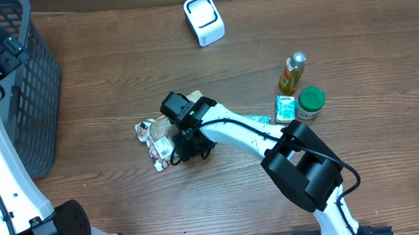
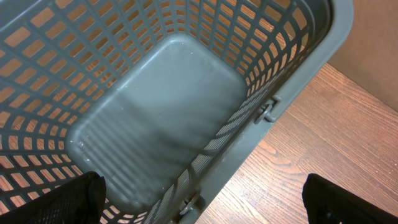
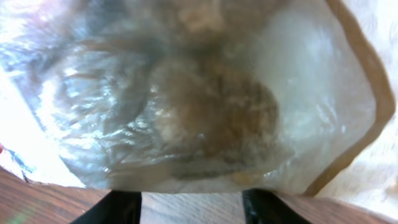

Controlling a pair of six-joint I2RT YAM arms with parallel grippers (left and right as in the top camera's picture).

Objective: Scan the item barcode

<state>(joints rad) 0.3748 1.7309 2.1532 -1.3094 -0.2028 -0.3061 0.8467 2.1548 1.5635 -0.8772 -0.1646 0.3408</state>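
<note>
Overhead, the clear snack bag (image 1: 156, 135) lies mid-surface under the right arm (image 1: 239, 130), well apart from the white scanner (image 1: 204, 19) near the far edge. Left wrist: the left fingers (image 2: 68, 199) are spread wide, released, above the grey basket (image 2: 298, 56). Right wrist: the right fingers (image 3: 118, 208) stand parted at the snack bag, and they are letting go of it.

Below the white scanner (image 1: 204, 19) the table (image 1: 119, 72) lies bare; down to its right crowd a bottle (image 1: 292, 72), carton (image 1: 285, 108) and jar (image 1: 311, 102); far to its left, the basket (image 1: 29, 85)
</note>
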